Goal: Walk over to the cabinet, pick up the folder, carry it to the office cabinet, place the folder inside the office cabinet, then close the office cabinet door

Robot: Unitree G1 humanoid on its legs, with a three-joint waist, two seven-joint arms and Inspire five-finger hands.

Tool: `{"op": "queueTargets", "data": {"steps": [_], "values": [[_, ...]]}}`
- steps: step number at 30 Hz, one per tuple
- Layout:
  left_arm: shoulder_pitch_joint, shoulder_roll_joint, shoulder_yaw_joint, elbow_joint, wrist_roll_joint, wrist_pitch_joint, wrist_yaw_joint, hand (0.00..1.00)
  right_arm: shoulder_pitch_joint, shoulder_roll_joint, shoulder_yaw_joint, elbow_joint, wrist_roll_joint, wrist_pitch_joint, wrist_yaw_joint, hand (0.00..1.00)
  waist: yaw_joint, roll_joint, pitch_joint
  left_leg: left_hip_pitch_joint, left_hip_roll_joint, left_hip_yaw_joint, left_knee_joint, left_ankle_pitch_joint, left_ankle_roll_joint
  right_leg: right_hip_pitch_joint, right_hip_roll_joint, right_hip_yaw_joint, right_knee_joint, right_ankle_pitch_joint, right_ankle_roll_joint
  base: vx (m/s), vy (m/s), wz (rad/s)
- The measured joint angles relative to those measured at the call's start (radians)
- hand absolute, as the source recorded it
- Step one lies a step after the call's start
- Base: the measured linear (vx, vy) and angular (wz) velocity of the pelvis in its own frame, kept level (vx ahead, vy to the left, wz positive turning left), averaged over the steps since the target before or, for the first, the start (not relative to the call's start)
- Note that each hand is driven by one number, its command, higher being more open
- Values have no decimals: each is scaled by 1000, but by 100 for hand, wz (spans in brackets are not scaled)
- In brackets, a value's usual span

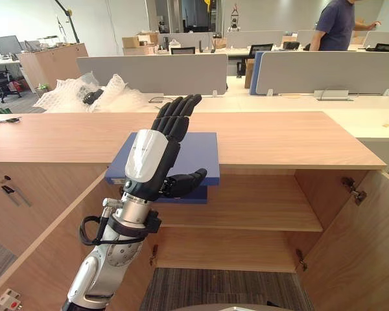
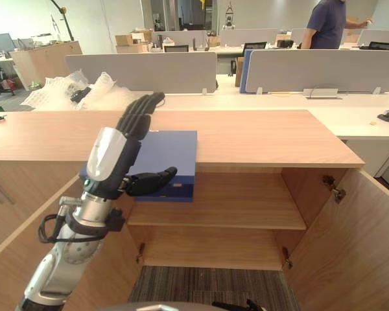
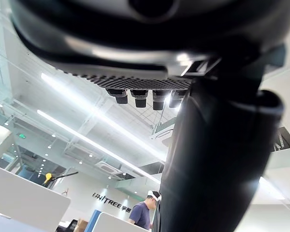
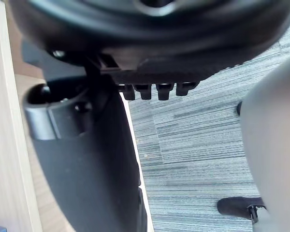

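Blue folder (image 1: 201, 152), one of two, the other on the shelf inside the cabinet, is lying flat on the wooden worktop (image 1: 279, 139). Its near part is overhanging the front edge above the open office cabinet (image 1: 246, 249). Left robot hand (image 1: 146, 155) is standing raised in front of the folder, nearer the camera than it. Its fingers (image 1: 178, 116) are pointing up and to the right, thumb sticking out sideways, gripping nothing; can't tell if it is touching the folder. Right robot hand (image 4: 87, 164) is hanging low over grey carpet (image 4: 198, 145) beside a wood panel (image 4: 5, 121), fingers straight, holding nothing.

Cabinet doors: two, both swung wide, left door (image 1: 45, 259) and right door (image 1: 363, 259). One shelf (image 1: 259, 207) is sitting inside. Open room is spreading right of the folder along the worktop and below it across the rest of the shelf, between the two doors.

Behind: two grey partition screens (image 1: 152, 72) (image 1: 327, 70), one heap of bubble wrap (image 1: 68, 96), one person (image 1: 337, 26) standing far back.
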Motion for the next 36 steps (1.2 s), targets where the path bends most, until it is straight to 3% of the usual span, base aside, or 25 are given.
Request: {"op": "queueTargets", "data": {"steps": [18,36], "values": [[6,85,1,148,39,-2,-26,100,2,-1,0,-8,0,-2,9,100,-4,3,2,1,0,1,-3,-1,-1,-1,0,0,-2,0,0,0,0,0],[-85,182,-30,286,85,13,-29,100,19,0,-9,-37,1,-16,13,100,-23,4,0,1,2,21,-11,0,-1,-18,0,19,3,0,0,0,0,-2]]}}
